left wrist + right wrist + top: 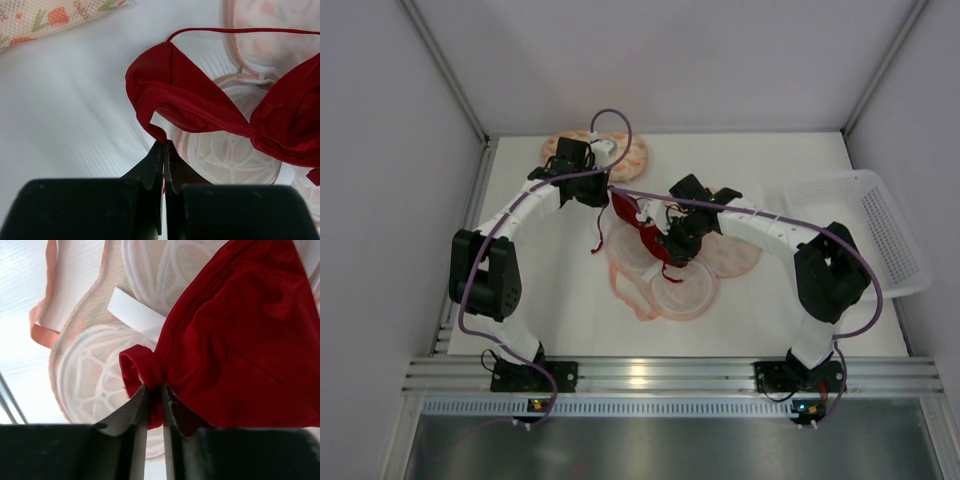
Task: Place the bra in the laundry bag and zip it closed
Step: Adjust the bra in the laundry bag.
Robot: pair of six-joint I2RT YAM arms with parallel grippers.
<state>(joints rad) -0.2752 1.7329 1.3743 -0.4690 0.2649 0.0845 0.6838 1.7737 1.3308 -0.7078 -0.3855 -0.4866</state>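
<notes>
Left jaws, right jaws tight on bra (190,95) over laundry bag (685,290); basket (895,235) only overhead.

Bra (626,210): one, red, two cups, centre of frame.
Patterned pouches: two. Laundry bag (686,292) lying open at centre; twin pouch (632,160) at upper centre.
White mesh basket (885,235): one, right edge.
Robot arms: two. Left arm (520,215) on left, right arm (770,228) on right.
Grippers: two. Left gripper (164,150), right gripper (155,390).
Table (560,300): one.
</notes>
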